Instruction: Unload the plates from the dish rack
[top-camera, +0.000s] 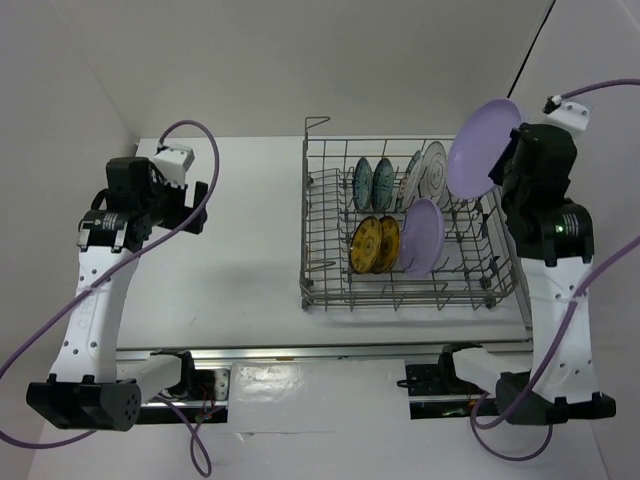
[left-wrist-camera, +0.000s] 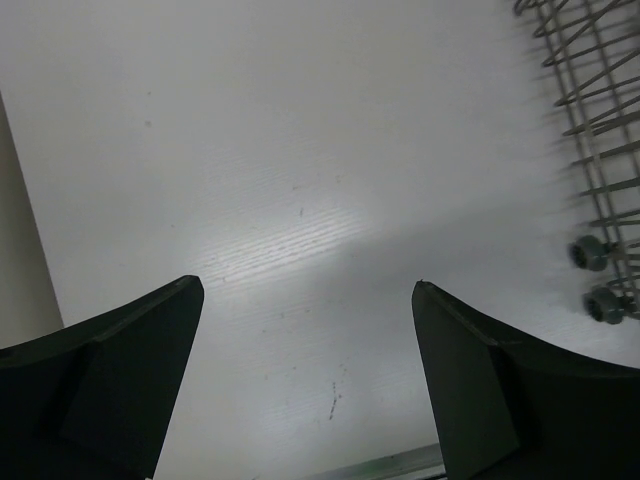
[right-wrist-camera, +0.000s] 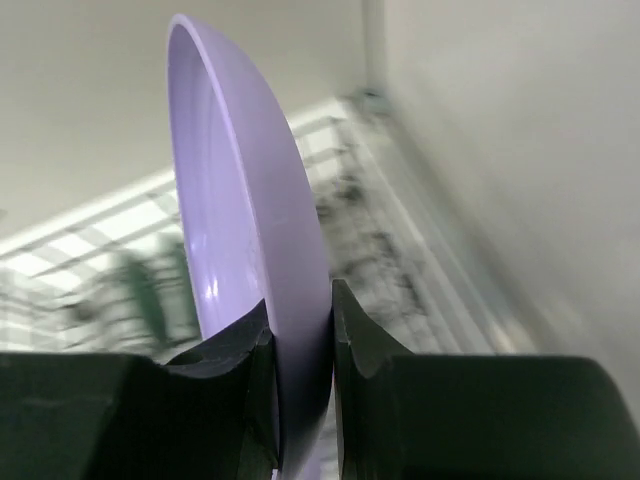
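My right gripper (right-wrist-camera: 300, 325) pinches one lavender plate (top-camera: 485, 150) by its rim, upright above the rack's (top-camera: 400, 298) far right corner. The rack holds a second lavender plate (top-camera: 423, 237), two teal plates (top-camera: 372, 181), two yellow plates (top-camera: 374, 243) and two white plates (top-camera: 430, 172). My left gripper (left-wrist-camera: 305, 290) is spread wide over the table (left-wrist-camera: 300, 150).

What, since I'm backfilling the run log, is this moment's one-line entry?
right gripper: shut on lavender plate, raised over dish rack | left gripper: open, empty, over table | in rack: second lavender plate, smaller plates
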